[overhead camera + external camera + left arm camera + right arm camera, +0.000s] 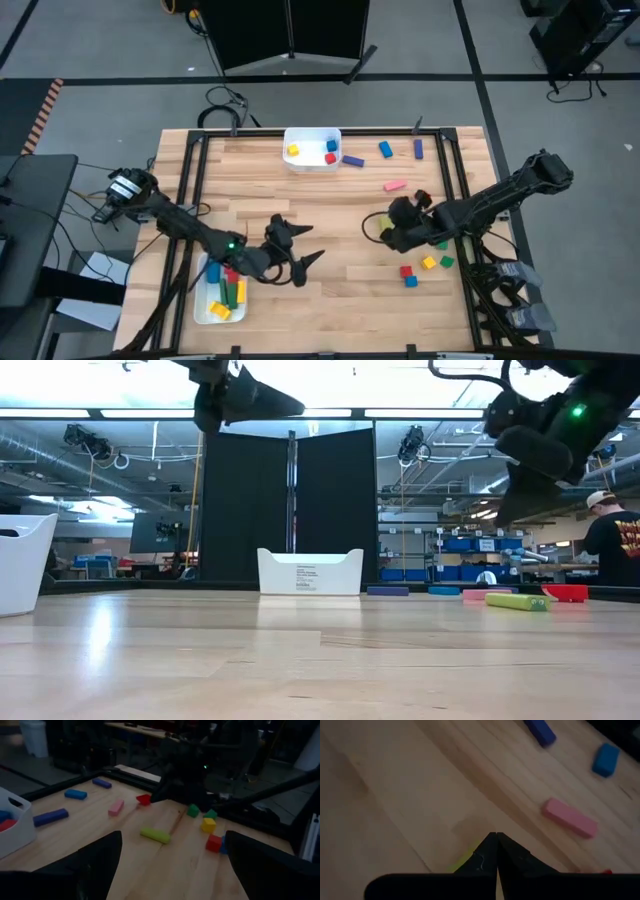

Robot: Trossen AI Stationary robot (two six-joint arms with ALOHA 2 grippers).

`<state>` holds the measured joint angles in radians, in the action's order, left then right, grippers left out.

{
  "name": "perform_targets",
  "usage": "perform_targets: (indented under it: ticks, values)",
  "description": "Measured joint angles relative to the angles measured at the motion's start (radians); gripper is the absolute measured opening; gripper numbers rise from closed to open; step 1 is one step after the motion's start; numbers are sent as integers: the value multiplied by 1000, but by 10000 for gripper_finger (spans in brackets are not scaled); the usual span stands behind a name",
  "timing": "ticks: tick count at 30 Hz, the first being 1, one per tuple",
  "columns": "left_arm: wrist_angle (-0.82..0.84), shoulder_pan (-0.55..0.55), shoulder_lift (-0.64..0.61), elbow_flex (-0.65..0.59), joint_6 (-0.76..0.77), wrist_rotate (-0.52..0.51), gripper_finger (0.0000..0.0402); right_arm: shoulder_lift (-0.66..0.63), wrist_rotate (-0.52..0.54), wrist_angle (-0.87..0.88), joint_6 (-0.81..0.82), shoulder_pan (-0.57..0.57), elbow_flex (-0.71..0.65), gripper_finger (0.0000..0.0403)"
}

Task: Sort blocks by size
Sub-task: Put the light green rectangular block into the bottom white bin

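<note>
My right hand (496, 851) is closed above the yellow-green bar (155, 835), seemingly empty; a missed grip would leave it unsorted.

We see right gripper (496, 851) fingertips pressed together over wood table (395, 795), yellow-green sliver (462, 861) beside them, pink bar (569, 818) at two o'clock, blue blocks (606, 759) beyond

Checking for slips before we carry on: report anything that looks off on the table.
The right gripper is shut on nothing, raised above the yellow-green bar, which lies flat on the wood; it looks like a missed grab. The left gripper hangs open beside the near tray. Nothing looks spilled or damaged.
</note>
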<state>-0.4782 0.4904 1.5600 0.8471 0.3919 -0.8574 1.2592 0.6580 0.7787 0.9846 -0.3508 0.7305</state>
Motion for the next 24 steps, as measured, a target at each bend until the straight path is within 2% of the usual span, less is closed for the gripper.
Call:
perform_targets:
  ticks: [5,10,15,21,24]
  values:
    - [33,9,-35,0,-22,-5,362,1,-19,49,95,0,1,40]
    - [102,34,-96,0,-22,-48,362,15,-88,67,125,6,1,82]
    - [110,66,-125,0,-70,-111,362,87,-174,49,123,30,1,140]
    - [114,103,-157,0,-74,-129,362,196,-209,-67,132,37,1,222]
    - [119,138,-169,0,-92,-183,362,237,-239,-88,183,47,1,258]
